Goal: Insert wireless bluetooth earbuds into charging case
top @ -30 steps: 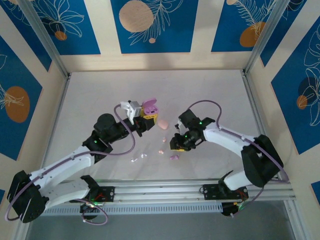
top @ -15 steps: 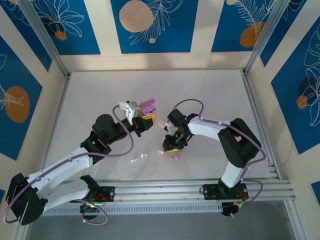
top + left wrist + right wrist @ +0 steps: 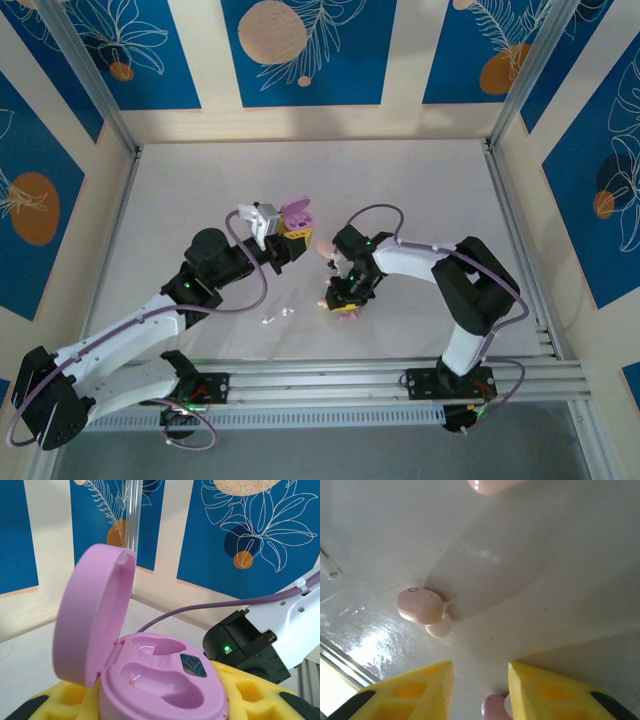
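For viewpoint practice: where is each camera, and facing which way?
Top external: above, behind the bases, looking down; left arm and right arm show.
Left wrist: faces the wall; left gripper's fingers clamp the open purple case.
Right wrist: faces down at a pink earbud; right gripper's fingers apart.
Shared: top and left wrist show the purple case.

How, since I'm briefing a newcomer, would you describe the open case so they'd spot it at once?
Mid-table, find the left gripper. Clamped between its yellow pads is the lilac case. Unlike the pink case lying on the table, its lid stands open.
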`<state>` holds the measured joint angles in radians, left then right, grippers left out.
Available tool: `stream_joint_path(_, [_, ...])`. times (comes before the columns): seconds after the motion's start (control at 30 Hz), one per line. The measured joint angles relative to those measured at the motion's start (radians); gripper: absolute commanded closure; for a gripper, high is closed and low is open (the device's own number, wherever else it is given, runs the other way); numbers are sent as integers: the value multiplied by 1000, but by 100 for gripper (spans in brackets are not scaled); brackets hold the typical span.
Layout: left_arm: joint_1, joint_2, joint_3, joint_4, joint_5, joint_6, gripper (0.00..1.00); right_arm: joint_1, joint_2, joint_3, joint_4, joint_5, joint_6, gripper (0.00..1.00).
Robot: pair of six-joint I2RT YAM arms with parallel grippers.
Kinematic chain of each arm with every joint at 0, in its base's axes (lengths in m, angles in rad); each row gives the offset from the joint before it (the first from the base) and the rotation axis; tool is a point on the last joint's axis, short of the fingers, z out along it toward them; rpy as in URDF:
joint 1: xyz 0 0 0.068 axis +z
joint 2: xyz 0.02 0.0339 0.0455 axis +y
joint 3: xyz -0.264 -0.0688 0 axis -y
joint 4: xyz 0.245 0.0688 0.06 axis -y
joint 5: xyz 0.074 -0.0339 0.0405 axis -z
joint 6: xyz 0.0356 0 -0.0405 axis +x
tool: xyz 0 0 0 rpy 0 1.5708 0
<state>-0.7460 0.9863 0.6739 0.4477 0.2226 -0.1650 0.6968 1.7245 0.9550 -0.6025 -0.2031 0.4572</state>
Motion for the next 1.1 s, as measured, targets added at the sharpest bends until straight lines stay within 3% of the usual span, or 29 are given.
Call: stream_joint_path(1.1, [0,3,0,-3,0,0,73,105,5,51,-162,171,45,70])
